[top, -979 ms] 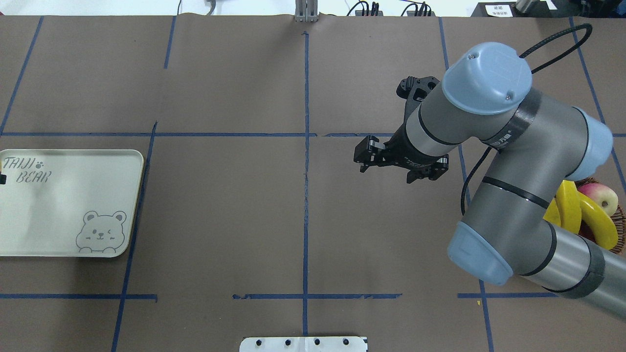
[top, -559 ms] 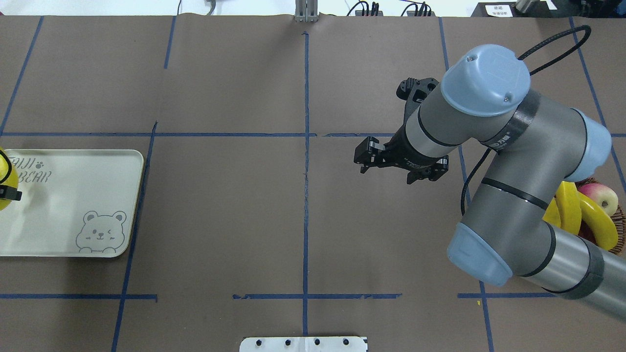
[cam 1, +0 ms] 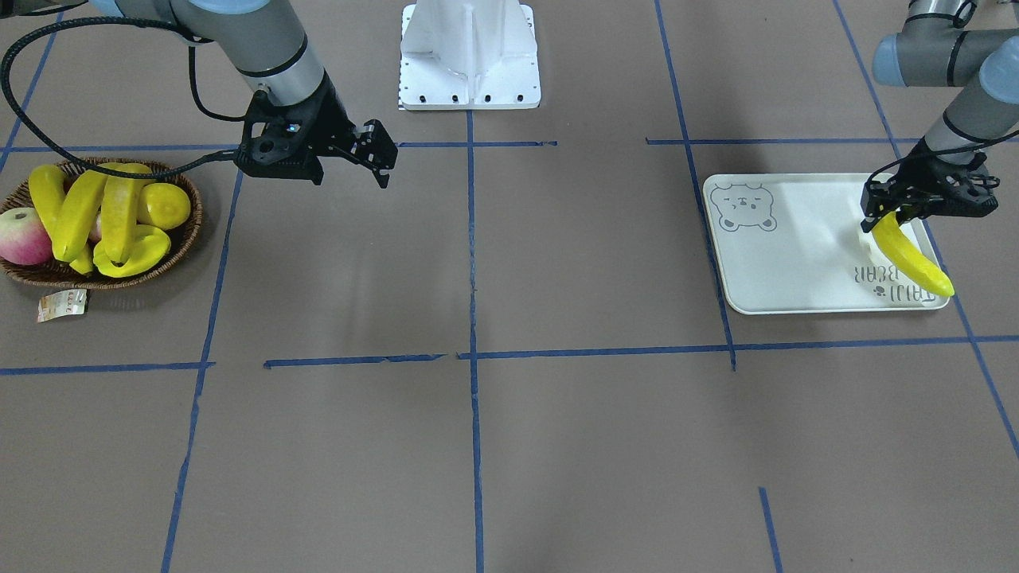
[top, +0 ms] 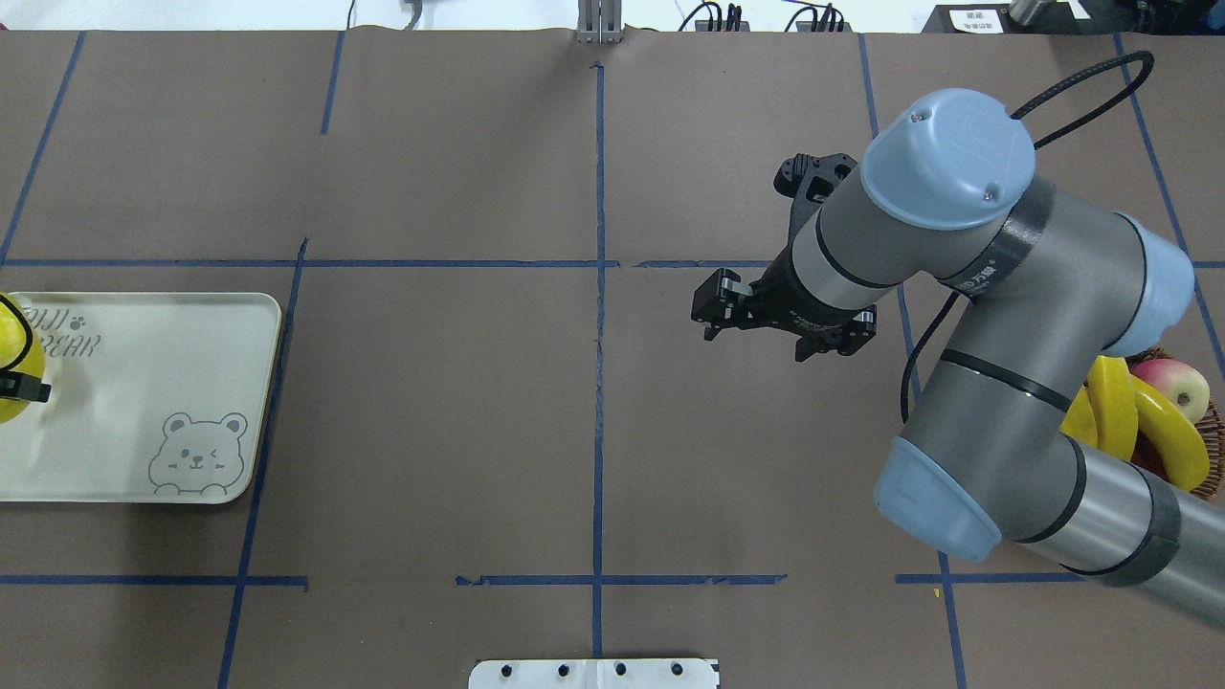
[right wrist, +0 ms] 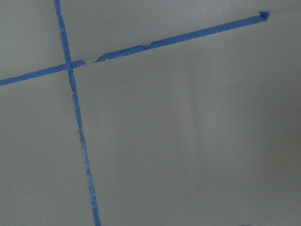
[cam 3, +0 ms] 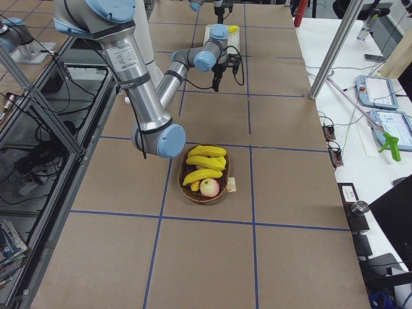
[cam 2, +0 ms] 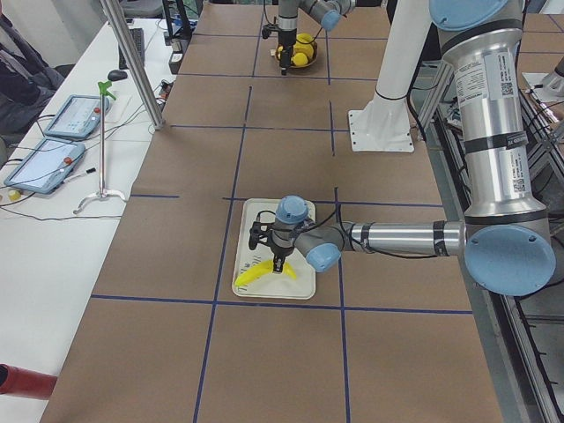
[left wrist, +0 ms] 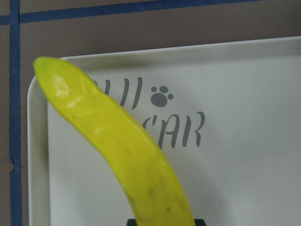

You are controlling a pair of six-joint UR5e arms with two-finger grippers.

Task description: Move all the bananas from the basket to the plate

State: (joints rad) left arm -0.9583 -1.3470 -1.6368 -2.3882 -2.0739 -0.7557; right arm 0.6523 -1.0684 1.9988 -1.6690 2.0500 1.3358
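One glossy yellow banana [cam 1: 909,256] is hanging from the left gripper [cam 1: 890,216], pinched at its upper end and slanting down over the lettered corner of the cream bear-face plate [cam 1: 788,263]. The other bananas [cam 1: 80,213] are lying heaped in the dark wicker basket [cam 1: 181,240], well apart from the plate.
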